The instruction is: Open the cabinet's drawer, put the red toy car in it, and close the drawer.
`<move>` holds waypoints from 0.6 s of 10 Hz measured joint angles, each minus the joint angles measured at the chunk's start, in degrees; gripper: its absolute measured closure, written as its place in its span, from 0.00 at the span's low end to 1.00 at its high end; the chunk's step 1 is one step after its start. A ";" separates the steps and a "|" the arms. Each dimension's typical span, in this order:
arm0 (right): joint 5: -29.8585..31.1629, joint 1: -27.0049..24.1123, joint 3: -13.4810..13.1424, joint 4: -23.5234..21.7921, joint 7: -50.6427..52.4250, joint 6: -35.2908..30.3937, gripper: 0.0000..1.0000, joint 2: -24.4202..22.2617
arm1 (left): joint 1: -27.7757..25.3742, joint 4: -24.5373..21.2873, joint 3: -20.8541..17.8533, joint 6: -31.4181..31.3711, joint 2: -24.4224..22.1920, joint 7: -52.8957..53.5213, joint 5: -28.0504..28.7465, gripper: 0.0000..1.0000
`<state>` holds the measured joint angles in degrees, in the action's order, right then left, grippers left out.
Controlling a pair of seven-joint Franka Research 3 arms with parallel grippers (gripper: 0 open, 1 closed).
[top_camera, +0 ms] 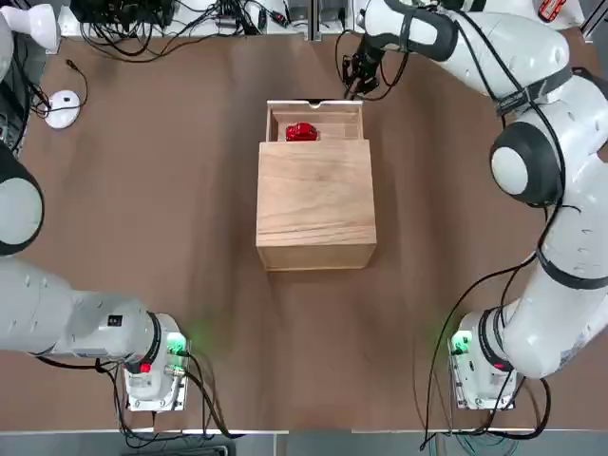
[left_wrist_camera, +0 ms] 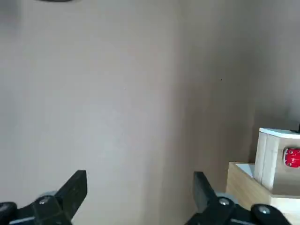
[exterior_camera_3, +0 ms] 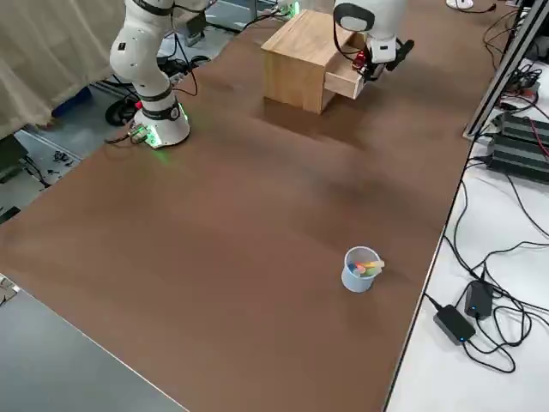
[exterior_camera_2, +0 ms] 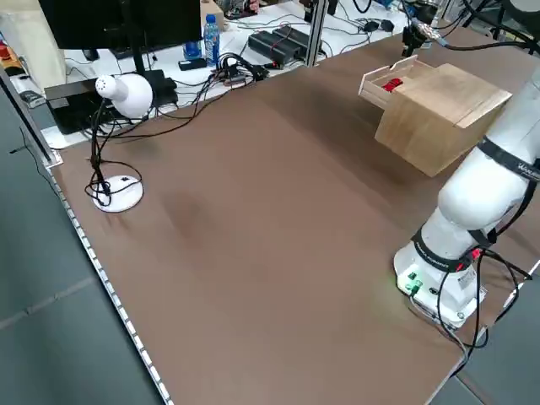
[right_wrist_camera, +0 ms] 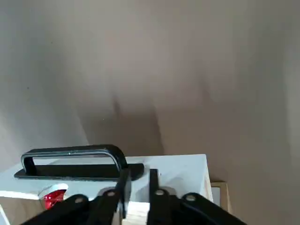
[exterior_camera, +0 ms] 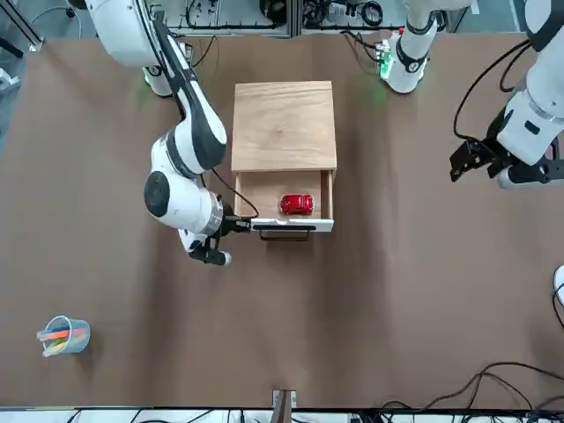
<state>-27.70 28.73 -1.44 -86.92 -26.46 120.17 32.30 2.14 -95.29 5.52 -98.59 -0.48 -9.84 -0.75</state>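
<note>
Top view: cabinet (top_camera: pixel 315 204) mid-table; drawer (top_camera: pixel 314 122) pulled out on the far side.
Car: red car (top_camera: pixel 302 132) lies inside the drawer; only part of it shows in the right wrist view.
Right gripper: right gripper (exterior_camera: pixel 231 226) at the drawer's front panel beside the handle (right_wrist_camera: pixel 72 161), fingers nearly together, nothing held.
Left gripper: left gripper (exterior_camera: pixel 468 159) off to the side above bare table, fingers apart.
Hidden: cabinet front, under the overhang.
Around: cup (exterior_camera: pixel 63 336), lamp (exterior_camera_2: pixel 121 95).

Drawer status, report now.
Right gripper nearly shut, at the drawer front beside the handle. Left gripper open, parked aside. Red toy car inside, drawer open. Nothing blocking.
</note>
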 joint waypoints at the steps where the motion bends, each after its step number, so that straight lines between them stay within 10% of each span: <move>1: -0.09 0.04 -0.01 0.03 -0.06 0.06 0.89 0.15 | 0.00 0.00 -0.14 0.03 -0.22 1.34 0.43 0.00; 6: -0.15 0.42 -0.02 0.12 -0.11 -0.18 0.97 0.24 | -0.27 -0.01 -0.47 0.26 -0.95 4.02 -0.01 0.00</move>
<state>-27.85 29.15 -1.47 -86.79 -26.57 119.99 32.55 1.88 -95.30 5.05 -98.33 -1.42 -5.82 -0.76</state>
